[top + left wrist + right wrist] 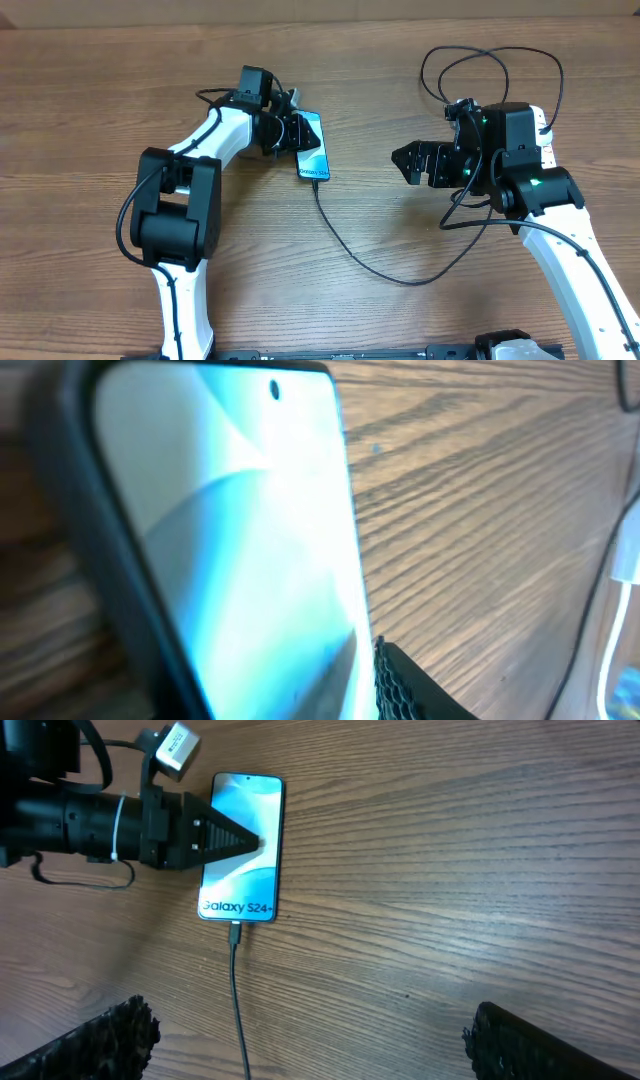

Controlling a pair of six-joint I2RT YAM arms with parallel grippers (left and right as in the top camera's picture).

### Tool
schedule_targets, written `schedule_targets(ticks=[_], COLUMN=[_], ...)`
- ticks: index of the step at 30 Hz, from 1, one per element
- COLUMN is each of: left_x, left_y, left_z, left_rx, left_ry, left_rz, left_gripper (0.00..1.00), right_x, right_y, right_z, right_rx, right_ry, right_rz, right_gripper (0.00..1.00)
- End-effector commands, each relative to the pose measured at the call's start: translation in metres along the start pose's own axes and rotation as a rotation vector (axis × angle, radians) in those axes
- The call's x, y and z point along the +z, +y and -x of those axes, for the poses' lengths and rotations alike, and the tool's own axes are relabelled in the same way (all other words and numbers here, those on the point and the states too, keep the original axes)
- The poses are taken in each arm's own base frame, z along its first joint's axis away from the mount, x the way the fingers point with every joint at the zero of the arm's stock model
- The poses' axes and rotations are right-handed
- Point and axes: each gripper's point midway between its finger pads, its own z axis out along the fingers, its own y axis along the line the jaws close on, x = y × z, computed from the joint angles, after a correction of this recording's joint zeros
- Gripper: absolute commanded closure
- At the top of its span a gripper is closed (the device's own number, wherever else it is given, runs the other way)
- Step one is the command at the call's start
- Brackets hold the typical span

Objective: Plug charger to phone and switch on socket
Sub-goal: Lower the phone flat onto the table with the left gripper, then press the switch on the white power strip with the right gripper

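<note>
The phone [313,150] lies on the wooden table with its light-blue screen lit, and it also shows in the right wrist view [243,845]. My left gripper [290,132] reaches in from the left and is partly open, its fingers over the phone's edge [400,685]. The screen [240,540] fills part of the left wrist view. The charger cable [360,262] has its tip plugged into the phone's lower end [235,932] and runs back under my right arm. My right gripper [405,165] is open and empty, hovering to the right of the phone [320,1050]. Only a sliver of the white socket [545,150] shows behind the right arm.
The black charger cable loops on the table above the right wrist. The charger cable sags toward the table's front between the arms. Bare wood lies between the phone and the right gripper.
</note>
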Motion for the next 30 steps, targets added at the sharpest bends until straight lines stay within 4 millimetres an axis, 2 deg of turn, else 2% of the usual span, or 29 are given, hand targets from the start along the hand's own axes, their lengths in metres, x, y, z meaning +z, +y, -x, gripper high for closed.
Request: schedule_targets(ticks=[1, 4, 8, 10, 11, 14, 18, 20, 21, 26, 28, 30], left_x=[-0.003, -0.004, -0.004, -0.005, -0.005, -0.009, -0.023, -0.035, -0.047, -0.091, -0.110, -0.128], left_y=[0.031, 0.033, 0.036, 0.039, 0.041, 0.049, 0.059, 0.062, 0.060, 0.036, 0.024, 0.008], left_z=[0.005, 0.002, 0.000, -0.002, -0.002, -0.006, -0.009, -0.007, -0.005, -0.002, -0.003, -0.007], left_rx=[-0.008, -0.016, -0.021, -0.027, -0.030, -0.054, -0.143, -0.163, -0.170, -0.105, -0.065, -0.015], left_ry=[-0.023, -0.014, -0.009, -0.003, -0.001, 0.013, 0.023, 0.019, 0.010, -0.037, -0.062, -0.082], left_rz=[0.158, 0.172, 0.188, 0.205, 0.214, 0.240, 0.253, 0.258, 0.258, 0.256, 0.275, 0.291], left_gripper=[0.59, 0.54, 0.30, 0.09, 0.02, 0.00, 0.00, 0.00, 0.00, 0.00, 0.00, 0.00], right_x=[-0.005, -0.005, -0.006, -0.007, -0.008, -0.012, -0.025, -0.039, -0.052, -0.084, -0.088, -0.088], right_y=[0.001, -0.001, -0.017, -0.024, -0.027, -0.039, -0.071, -0.099, -0.123, -0.199, -0.221, -0.245], right_z=[0.003, 0.004, 0.004, 0.005, 0.006, 0.010, 0.020, 0.027, 0.032, 0.037, 0.035, 0.034], right_rx=[-0.013, -0.012, -0.006, -0.001, 0.002, 0.027, 0.099, 0.163, 0.217, 0.446, 0.508, 0.556], right_ry=[-0.018, -0.021, -0.029, -0.035, -0.037, -0.054, -0.099, -0.144, -0.183, -0.297, -0.316, -0.329], right_rz=[-0.006, -0.018, -0.110, -0.146, -0.157, -0.186, -0.246, -0.294, -0.335, -0.479, -0.504, -0.528], right_gripper=[0.00, 0.00, 0.00, 0.00, 0.00, 0.00, 0.00, 0.00, 0.00, 0.00, 0.00, 0.07])
